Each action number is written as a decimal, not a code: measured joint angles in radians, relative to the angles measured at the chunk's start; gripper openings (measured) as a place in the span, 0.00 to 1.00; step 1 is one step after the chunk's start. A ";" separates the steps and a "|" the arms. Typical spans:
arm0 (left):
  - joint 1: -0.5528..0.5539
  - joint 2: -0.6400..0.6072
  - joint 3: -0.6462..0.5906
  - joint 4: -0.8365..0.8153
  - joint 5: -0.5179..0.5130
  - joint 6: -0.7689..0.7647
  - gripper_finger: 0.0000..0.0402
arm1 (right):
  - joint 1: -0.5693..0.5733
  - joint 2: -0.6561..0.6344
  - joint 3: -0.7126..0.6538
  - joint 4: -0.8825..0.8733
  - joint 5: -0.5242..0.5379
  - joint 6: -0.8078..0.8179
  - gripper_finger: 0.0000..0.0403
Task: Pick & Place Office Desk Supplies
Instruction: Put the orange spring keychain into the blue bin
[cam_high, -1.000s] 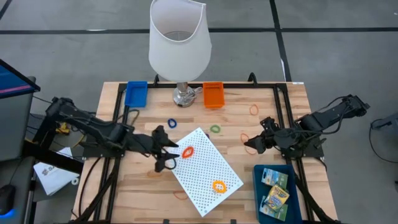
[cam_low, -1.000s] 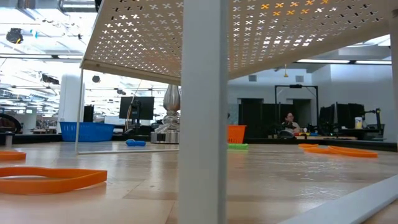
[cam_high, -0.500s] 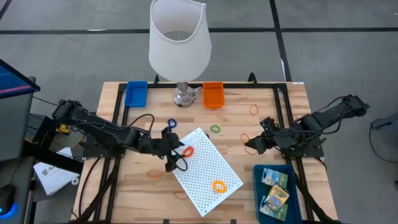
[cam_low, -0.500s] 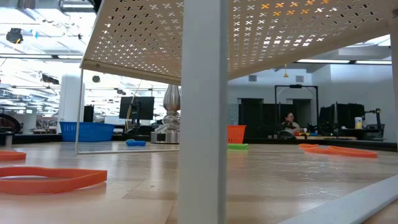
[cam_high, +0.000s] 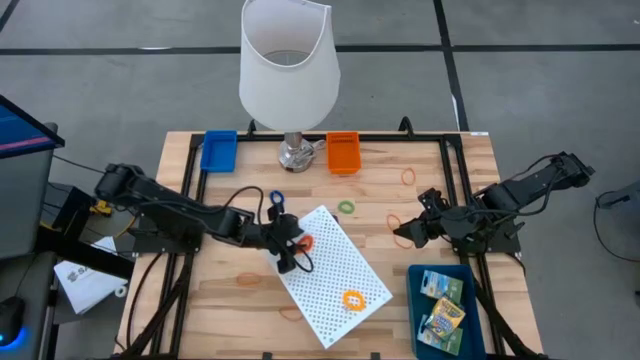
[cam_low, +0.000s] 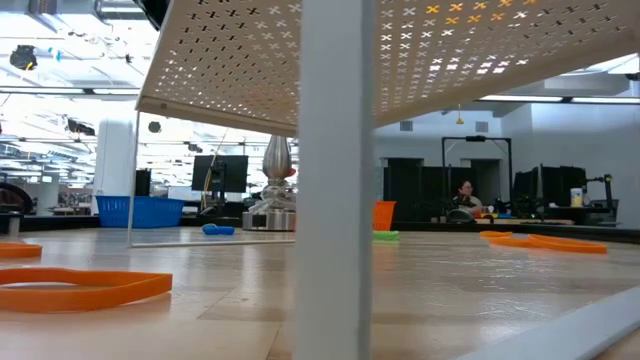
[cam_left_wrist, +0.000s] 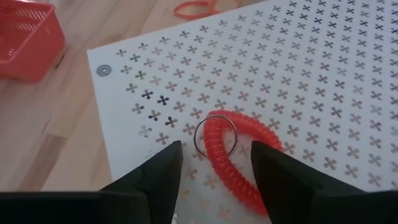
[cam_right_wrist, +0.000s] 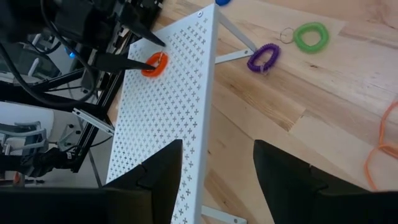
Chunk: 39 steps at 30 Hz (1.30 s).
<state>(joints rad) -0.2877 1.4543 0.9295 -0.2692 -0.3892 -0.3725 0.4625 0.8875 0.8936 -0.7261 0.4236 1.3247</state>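
A red coil ring (cam_left_wrist: 236, 158) with a metal key ring (cam_left_wrist: 214, 134) lies on a white perforated shelf (cam_high: 335, 265) at the table's middle. My left gripper (cam_left_wrist: 216, 149) is open just above the shelf, one finger on either side of the coil; I see no touch. It also shows in the high view (cam_high: 295, 250). A second orange coil (cam_high: 351, 299) lies on the shelf's near end. Blue (cam_high: 276, 198) and green (cam_high: 346, 207) rings lie on the wood. My right gripper (cam_high: 405, 232) waits open at the table's right, over an orange rubber band (cam_right_wrist: 385, 149).
A big white lamp (cam_high: 288, 70) stands at the far edge between a blue bin (cam_high: 219, 150) and an orange bin (cam_high: 343, 152). A blue tray (cam_high: 415, 300) with three printed boxes sits near right. Loose rubber bands (cam_high: 408, 176) lie on the wood. The shelf's leg (cam_low: 335, 200) fills the low view.
My left gripper has gone down and toward the table's right, from beside the shelf's left edge to over the red coil, which now lies between its fingers. In the low view the shelf has shifted a little sideways.
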 joint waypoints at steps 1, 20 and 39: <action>0.000 0.005 0.000 0.004 -0.003 -0.002 0.45 | 0.000 0.000 0.000 0.000 0.000 0.000 0.48; 0.059 -0.144 -0.009 0.006 -0.045 -0.133 0.03 | 0.002 0.000 0.000 0.000 -0.003 0.000 0.48; 0.377 -0.462 -0.018 -0.921 -0.336 -0.814 0.01 | -0.008 0.000 0.000 -0.030 0.023 -0.004 0.48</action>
<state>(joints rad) 0.0892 0.9924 0.9111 -1.1897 -0.7256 -1.1861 0.4546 0.8875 0.8940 -0.7559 0.4469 1.3208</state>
